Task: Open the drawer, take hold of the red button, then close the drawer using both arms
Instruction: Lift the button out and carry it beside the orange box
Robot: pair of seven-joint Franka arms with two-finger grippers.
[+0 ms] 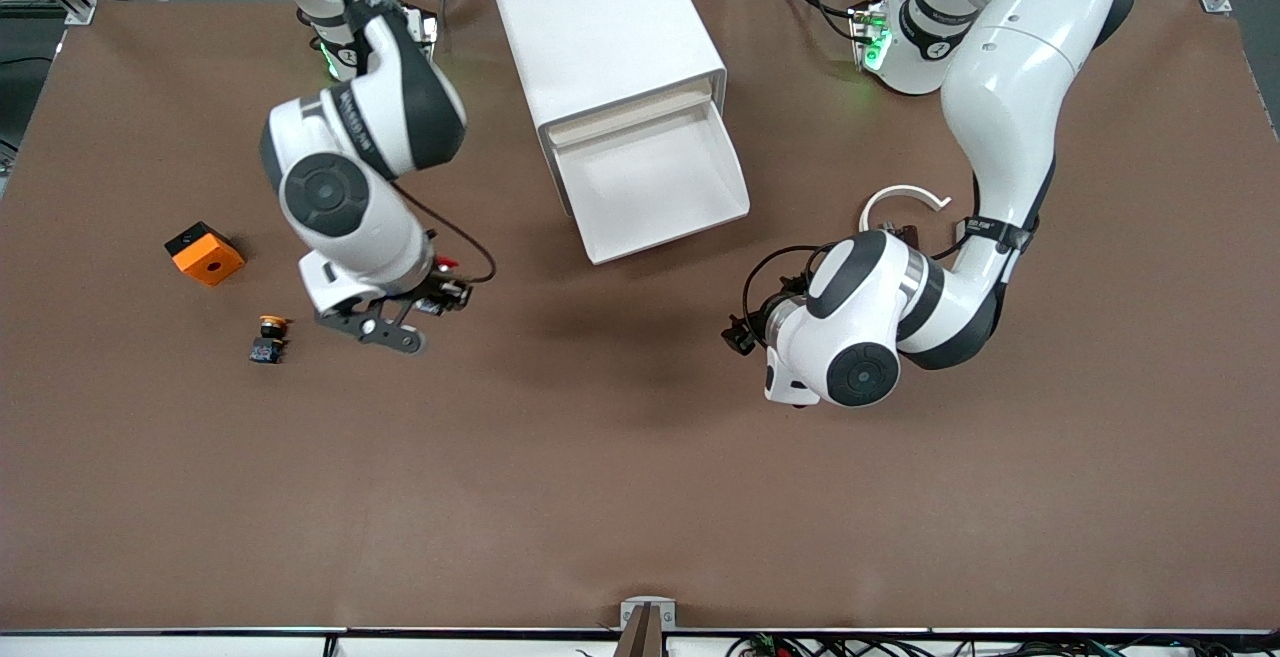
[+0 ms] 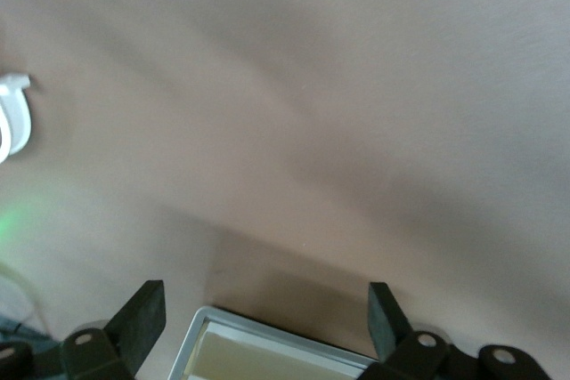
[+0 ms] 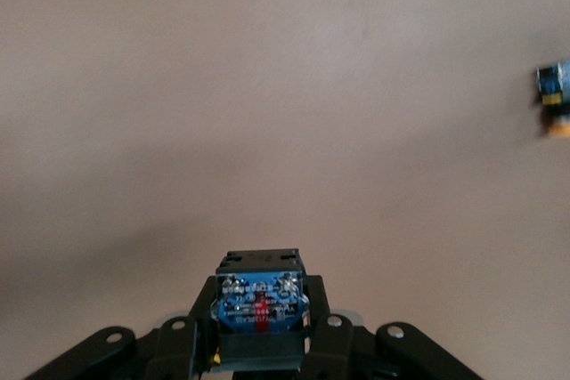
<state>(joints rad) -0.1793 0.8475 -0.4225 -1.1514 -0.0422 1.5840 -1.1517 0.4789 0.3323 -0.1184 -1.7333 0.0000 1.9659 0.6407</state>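
Observation:
The white cabinet [image 1: 600,27] stands at the back middle of the table. Its top drawer [image 1: 650,187] is pulled out toward the front camera and looks empty. My right gripper [image 1: 442,289] is shut on the button, whose red cap [image 1: 446,263] just shows; it hangs over bare table toward the right arm's end. In the right wrist view the button's black body with a blue label [image 3: 258,307] sits between the pads of the right gripper [image 3: 260,344]. My left gripper [image 1: 742,335] is open and empty, well above the table beside the drawer; its fingers [image 2: 142,313] stand wide apart.
The orange-yellow capped button [image 1: 270,337] lies nearer the front camera than the orange cube [image 1: 205,253], both toward the right arm's end; that button also shows in the right wrist view [image 3: 554,100]. A white curved piece [image 1: 905,197] lies by the left arm and shows in the left wrist view [image 2: 13,113].

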